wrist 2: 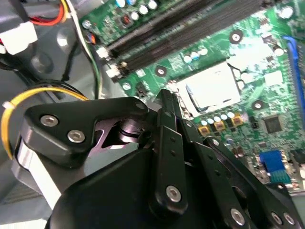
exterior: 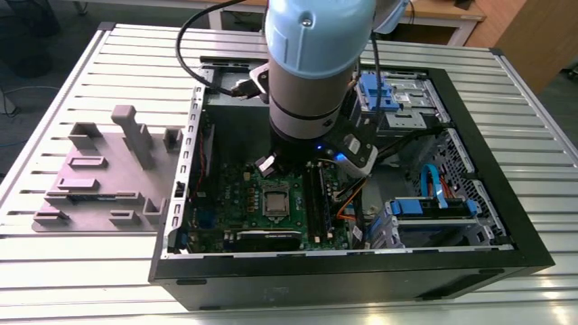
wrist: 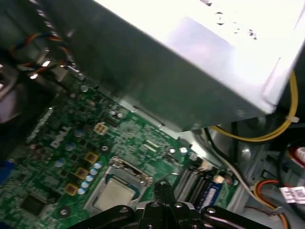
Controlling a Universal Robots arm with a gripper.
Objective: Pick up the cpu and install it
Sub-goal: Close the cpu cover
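The cpu lies flat inside the metal-framed socket on the green motherboard of the open computer case. Its dull silver top shows in both wrist views. My gripper hangs just above the board beside the socket, on the side toward the memory slots. The black fingers are shut together with nothing between them and stand apart from the cpu. In the exterior view the arm's pale blue and grey wrist stands over the case and hides the fingers.
A large grey power supply box looms close above the board. Black memory slots and yellow cables run near the gripper. Drive bays with blue tabs fill the case's right. A grey fixture tray lies on the slatted table at the exterior view's left.
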